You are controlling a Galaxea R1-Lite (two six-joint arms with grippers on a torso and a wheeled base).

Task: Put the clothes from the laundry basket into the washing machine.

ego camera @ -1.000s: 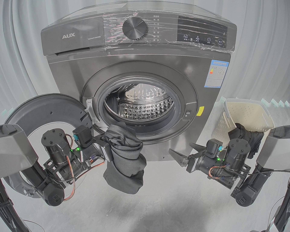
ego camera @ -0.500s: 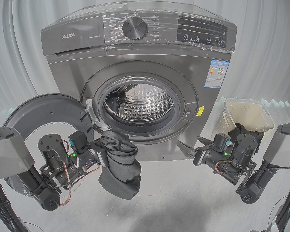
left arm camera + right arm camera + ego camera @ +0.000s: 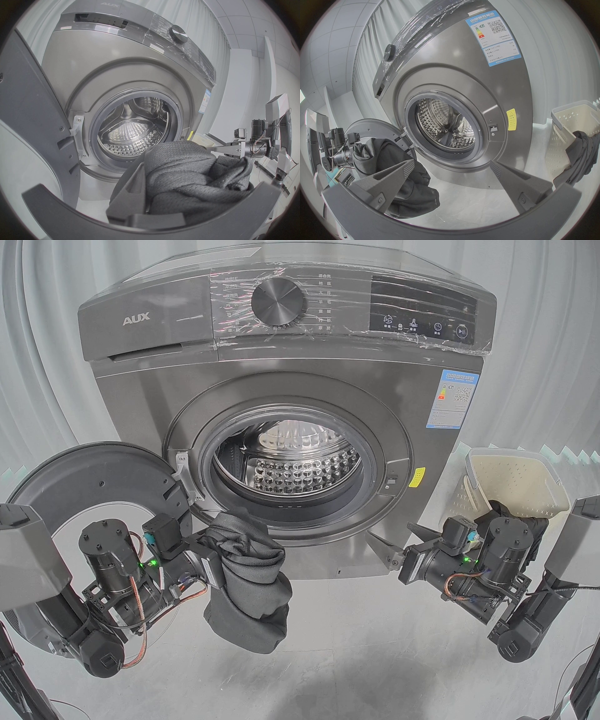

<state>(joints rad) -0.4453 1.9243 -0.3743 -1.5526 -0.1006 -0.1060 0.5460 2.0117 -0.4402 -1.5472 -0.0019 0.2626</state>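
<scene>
Dark grey cloth (image 3: pixel 250 580) is bunched up in the left gripper (image 3: pixel 228 562). The gripper's fingers are closed tight on it, and one finger (image 3: pixel 131 187) shows beside the bundle in the left wrist view. Most of the cloth hangs down in a fat lump above the floor (image 3: pixel 350 640) without touching it. It is just in front of the washing machine (image 3: pixel 281 365), a little below the round opening and toward its left side. It is not inside yet.

The machine is grey metal. Its round door (image 3: pixel 94 477) is swung wide open to the robot's left. Through the opening you can see the shiny drum (image 3: pixel 294 459) with lots of little holes in it.

The right gripper (image 3: pixel 400 540) is near the bottom right part of the machine's front. Its two fingers are spread wide apart and they hold nothing. It is well apart from the grey cloth.

The laundry basket (image 3: pixel 531 480) is cream plastic. It stands on the floor to the right of the machine, behind the right arm. More dark clothes (image 3: pixel 582 153) sit in the basket, and they hang over its front rim and down the outside.
</scene>
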